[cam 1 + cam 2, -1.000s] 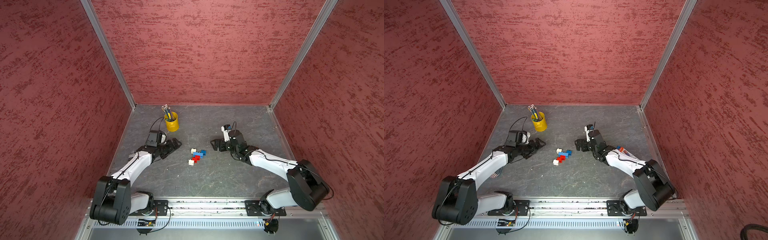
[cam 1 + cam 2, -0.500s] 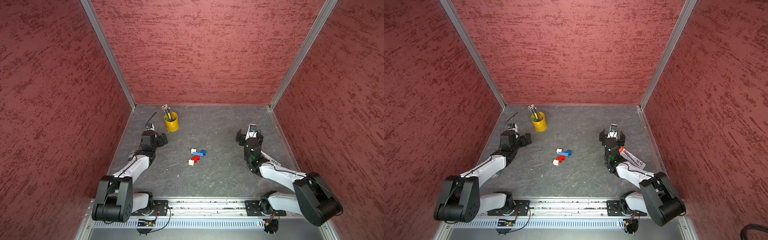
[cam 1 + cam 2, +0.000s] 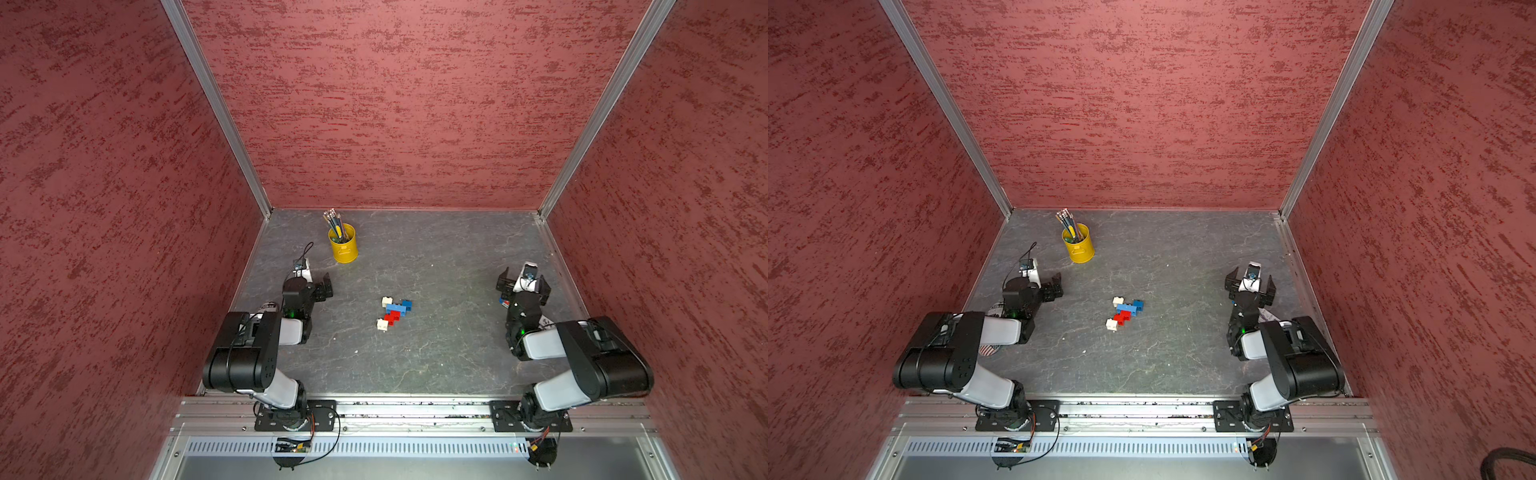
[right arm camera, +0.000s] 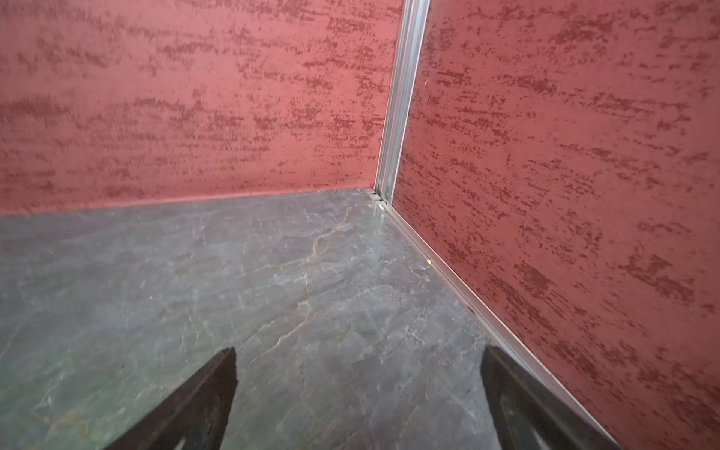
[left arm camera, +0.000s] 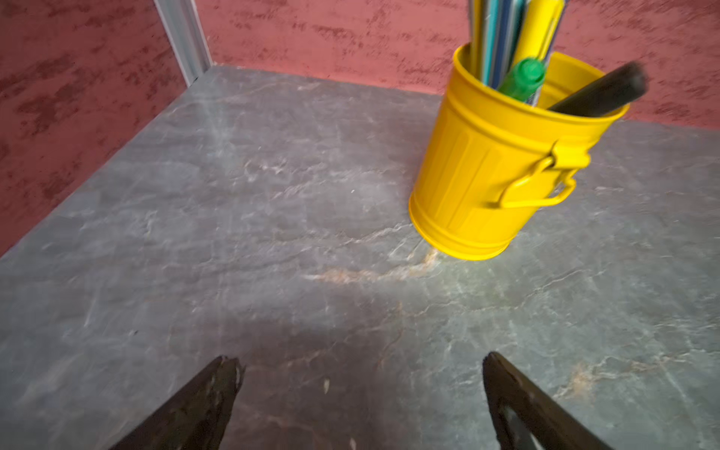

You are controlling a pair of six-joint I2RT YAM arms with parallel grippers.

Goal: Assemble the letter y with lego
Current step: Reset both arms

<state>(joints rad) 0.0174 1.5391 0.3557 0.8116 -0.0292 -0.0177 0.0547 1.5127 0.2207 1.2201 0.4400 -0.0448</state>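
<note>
Left wrist view has the left gripper [image 5: 360,360] with its two dark fingers spread wide over bare grey stone-patterned surface [image 5: 233,233], nothing between them; ahead of it stands a yellow pencil cup [image 5: 487,175] holding pens, upright, near the far left corner. In the right wrist view the right gripper [image 4: 359,351] is likewise spread wide and holds nothing, aimed at the far right corner, with one finger close to the metal strip along the right edge. In both top views the letter y [image 3: 395,312] [image 3: 1126,312] lies flat around the middle of the surface, well apart from both grippers and from the cup. Its bricks are joined: a white brick [image 3: 387,301] and a small blue brick [image 3: 406,304] form the two arm tips on the far side, a longer blue bar [image 3: 395,309] sits below them, then a red stem [image 3: 392,318] running toward the front edge, ending in a white foot [image 3: 382,325]. The left arm is folded by the left edge, the right arm by the right edge.
</note>
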